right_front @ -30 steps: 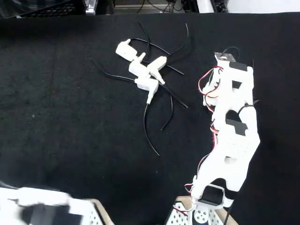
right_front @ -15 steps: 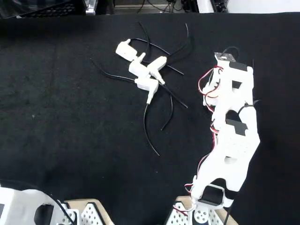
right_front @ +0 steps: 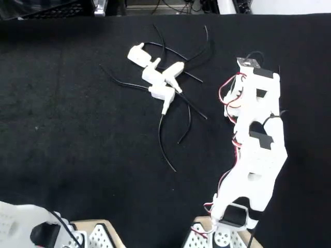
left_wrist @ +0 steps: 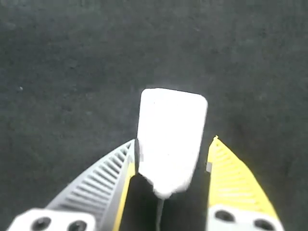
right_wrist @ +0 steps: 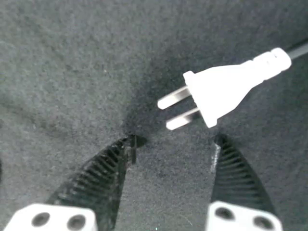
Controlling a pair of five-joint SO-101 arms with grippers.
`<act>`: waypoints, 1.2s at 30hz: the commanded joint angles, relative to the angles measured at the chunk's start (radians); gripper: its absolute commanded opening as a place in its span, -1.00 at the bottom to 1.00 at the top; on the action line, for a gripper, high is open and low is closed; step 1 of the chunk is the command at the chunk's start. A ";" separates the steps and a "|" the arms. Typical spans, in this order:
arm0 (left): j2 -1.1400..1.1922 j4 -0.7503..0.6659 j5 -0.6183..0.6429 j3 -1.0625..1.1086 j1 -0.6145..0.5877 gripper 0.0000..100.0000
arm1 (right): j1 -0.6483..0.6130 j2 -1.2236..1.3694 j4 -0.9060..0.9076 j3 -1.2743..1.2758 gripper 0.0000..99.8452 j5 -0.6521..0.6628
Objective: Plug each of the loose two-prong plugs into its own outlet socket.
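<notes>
Mating is seemingly being readied: left end effector [left_wrist: 173, 140] open around white plastic block [left_wrist: 171, 122], right end effector [right_wrist: 174, 139] gaping before white two-prong plug [right_wrist: 226, 89].

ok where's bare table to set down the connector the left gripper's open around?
Widest: the left half of the table, from the plug-and-cord tangle to the near edge. Also a narrower lane between the trailing cords and an arm on the right. Crowded: far centre, around that tangle.

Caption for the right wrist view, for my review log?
Open right gripper above the black cloth, a white two-prong plug lying just beyond its tips, prongs toward the gripper.
</notes>
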 commanded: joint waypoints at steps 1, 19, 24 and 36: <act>0.020 -0.014 0.003 -0.028 -0.033 -0.51 | -0.029 -0.008 0.002 0.018 -0.52 -0.008; 0.020 0.015 -0.184 -0.137 0.033 -0.93 | -0.029 -0.008 0.002 0.018 -0.52 -0.014; 0.018 0.135 -0.187 -0.222 0.131 -0.94 | -0.029 -0.008 0.002 0.018 -0.52 -0.015; -0.387 0.589 -0.187 -0.240 0.757 -0.94 | -0.021 -0.008 -0.005 0.018 -0.52 -0.063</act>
